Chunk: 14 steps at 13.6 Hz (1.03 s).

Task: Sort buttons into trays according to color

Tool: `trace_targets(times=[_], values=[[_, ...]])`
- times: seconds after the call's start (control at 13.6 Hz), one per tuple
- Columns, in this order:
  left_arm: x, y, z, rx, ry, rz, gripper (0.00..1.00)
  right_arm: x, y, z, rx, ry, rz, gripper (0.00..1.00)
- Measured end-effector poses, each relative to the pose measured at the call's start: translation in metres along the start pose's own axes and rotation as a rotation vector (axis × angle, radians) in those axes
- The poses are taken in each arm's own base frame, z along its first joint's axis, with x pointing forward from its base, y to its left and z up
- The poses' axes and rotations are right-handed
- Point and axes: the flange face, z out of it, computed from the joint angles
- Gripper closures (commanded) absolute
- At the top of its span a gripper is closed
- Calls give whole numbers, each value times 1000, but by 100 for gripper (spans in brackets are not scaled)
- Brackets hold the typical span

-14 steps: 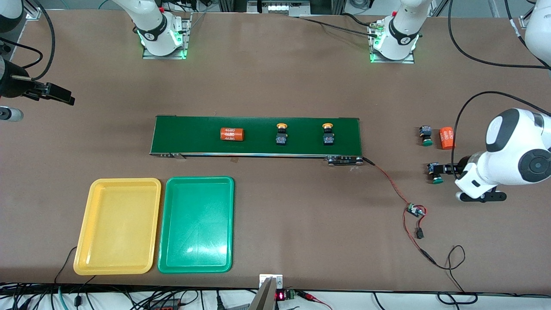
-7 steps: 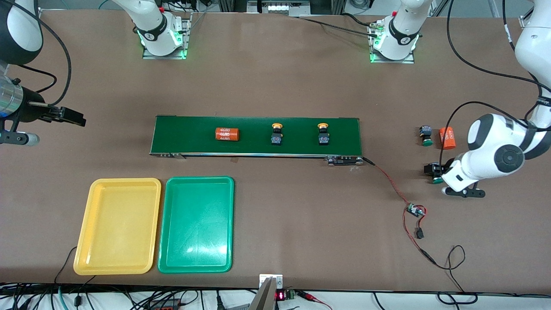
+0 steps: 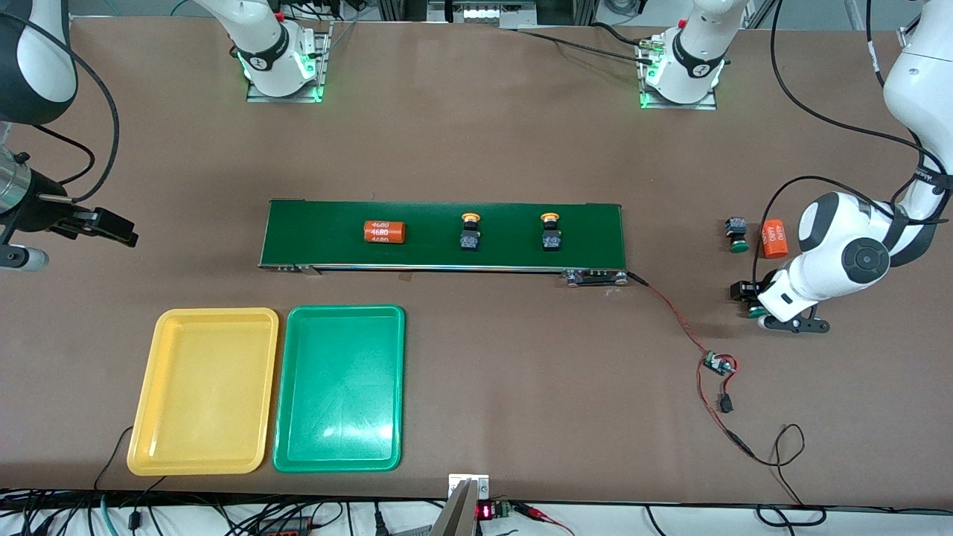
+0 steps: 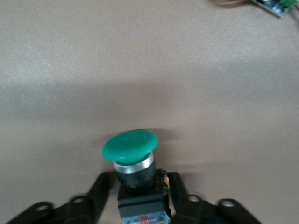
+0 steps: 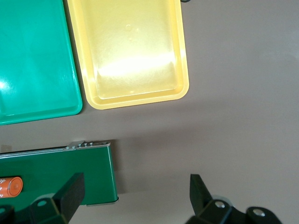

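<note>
Up front, the high camera shows the yellow tray [image 3: 202, 391] and green tray [image 3: 339, 387] side by side, both bare, nearer the camera than the dark green conveyor belt [image 3: 443, 234]. On the belt sit an orange 4680 cylinder [image 3: 384, 231] and two yellow-capped buttons [image 3: 470, 231] [image 3: 550, 231]. Off the belt, toward the left arm's end of the table, a green-capped button [image 3: 737, 234] lies just beside a second orange cylinder [image 3: 773, 238]; another green-capped button [image 3: 750, 294] lies nearer the camera, with the left gripper [image 3: 761, 298] down at it. The right gripper [image 3: 112, 225] waits over bare table at the right arm's end.

Next, the left wrist view: the black fingers [image 4: 100, 191] flank the switch's dark body while the green cap [image 4: 130, 146] juts out ahead — close against it, though whether they have clamped I cannot tell. Taking the body rather than the wide cap likely gives flatter faces to pinch.

Lastly, the right wrist view — its fingers [image 5: 70, 193] stand well apart and hold nothing, with both trays and the belt's end below, probably poised for sorting what the belt delivers.
</note>
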Motion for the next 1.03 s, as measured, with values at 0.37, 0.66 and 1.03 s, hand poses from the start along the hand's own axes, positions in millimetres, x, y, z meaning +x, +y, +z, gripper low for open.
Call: trace_targets(times=[0.37,0.66,1.03], values=[[2,40,-37,25,-61,-17,66,13,-3,24,-5,-6,3,0],[-2,147,-103,-17,-83,-81,66,14,-16,20,18,9,-10,0],[-31,278,-117,-42,-96,-50,65,18,-41,36,28,-1,-43,0]])
